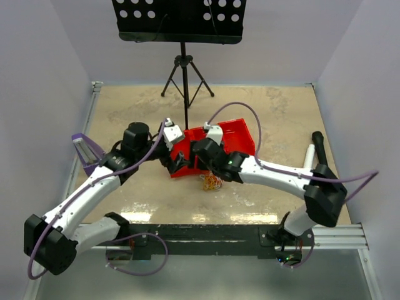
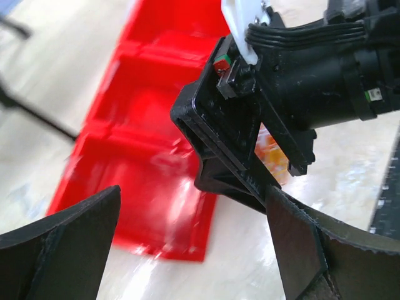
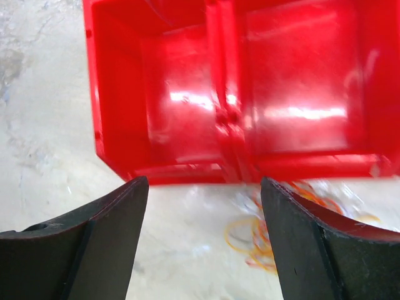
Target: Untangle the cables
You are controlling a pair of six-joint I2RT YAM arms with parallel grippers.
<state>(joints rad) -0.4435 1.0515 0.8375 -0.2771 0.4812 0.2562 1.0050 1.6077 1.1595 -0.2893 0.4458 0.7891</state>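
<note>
Two robot arms reach inward over a mottled beige table (image 1: 281, 112) and meet near its middle; on the left, the left gripper (image 2: 194, 206) is spread wide and holds nothing; it points across the near left corner of a red divided bin (image 1: 240, 134) toward the other arm, probably waiting to take a strand once one is lifted; the bin's compartments look empty, so it seems meant to receive sorted strands; just in front of its near wall, on the bare table, lie the cables (image 1: 211, 182), a small loose clump of orange and yellow loops with some pale strands; to the right, the right gripper (image 3: 203, 187) hangs over that spot, fingers wide apart and gripping nothing, seemingly lined up to come down on the clump; in its wrist view the cables sit below it and off toward its right finger, partly hidden behind that finger and not touching either one; from the left wrist only a sliver of orange shows, behind the black body of the right gripper
</note>
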